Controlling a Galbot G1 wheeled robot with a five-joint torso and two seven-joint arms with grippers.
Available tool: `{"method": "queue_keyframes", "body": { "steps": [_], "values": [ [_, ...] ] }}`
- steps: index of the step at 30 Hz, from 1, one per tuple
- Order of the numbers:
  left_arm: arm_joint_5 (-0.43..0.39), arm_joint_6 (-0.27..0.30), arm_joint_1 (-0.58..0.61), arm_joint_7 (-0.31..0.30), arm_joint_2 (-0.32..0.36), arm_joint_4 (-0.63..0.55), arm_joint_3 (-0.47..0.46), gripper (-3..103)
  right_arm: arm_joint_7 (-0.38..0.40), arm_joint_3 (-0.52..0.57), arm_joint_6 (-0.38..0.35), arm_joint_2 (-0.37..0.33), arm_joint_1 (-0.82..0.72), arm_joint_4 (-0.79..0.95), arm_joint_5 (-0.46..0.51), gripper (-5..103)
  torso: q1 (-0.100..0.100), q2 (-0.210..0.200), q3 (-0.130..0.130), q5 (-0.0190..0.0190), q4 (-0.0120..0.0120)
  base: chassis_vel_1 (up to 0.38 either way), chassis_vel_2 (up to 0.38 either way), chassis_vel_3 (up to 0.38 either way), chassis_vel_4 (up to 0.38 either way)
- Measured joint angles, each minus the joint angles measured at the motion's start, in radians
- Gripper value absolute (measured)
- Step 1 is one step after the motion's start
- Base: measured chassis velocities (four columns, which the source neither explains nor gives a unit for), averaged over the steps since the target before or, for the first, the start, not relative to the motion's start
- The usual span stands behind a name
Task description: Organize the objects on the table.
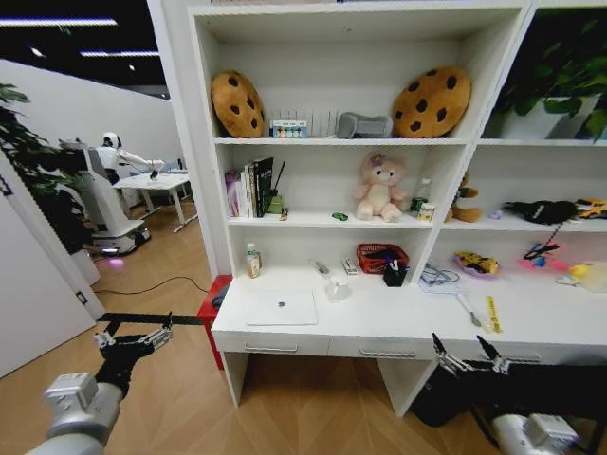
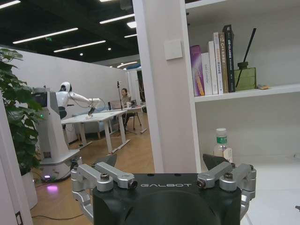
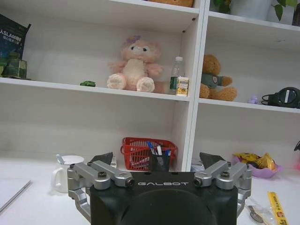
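GALBOT — on both grippers' housings.

The laptop (image 1: 282, 307) lies on the table (image 1: 398, 322), left of the pens (image 1: 394, 270).

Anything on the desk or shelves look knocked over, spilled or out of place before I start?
Nothing spilled or toppled. The laptop lies closed and flat on the desk, pens stand in their dark cup, and both grippers, left and right, hang open short of it.

The left hand (image 2: 161, 174), fingers spread apart, hangs before a white shelving unit (image 2: 164, 84). A small clear bottle (image 2: 221, 145), possibly green-labelled, stands on the white surface (image 2: 276, 187). Books (image 2: 213, 61) line the shelf above.
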Motion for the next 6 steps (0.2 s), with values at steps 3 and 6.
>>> {"method": "queue_keyframes", "body": {
  "steps": [3,6],
  "values": [
    [0.000,0.000,0.000,0.000,0.000,0.000,0.000,100,0.000,0.000,0.000,0.000,0.000,0.000,0.000,100,0.000,0.000,0.000,0.0000,0.0000,0.000,0.000,0.000,0.000],
    [0.000,0.000,0.000,0.000,0.000,0.000,0.000,100,0.000,0.000,0.000,0.000,0.000,0.000,0.000,100,0.000,0.000,0.000,0.0000,0.0000,0.000,0.000,0.000,0.000]
  ]
}}
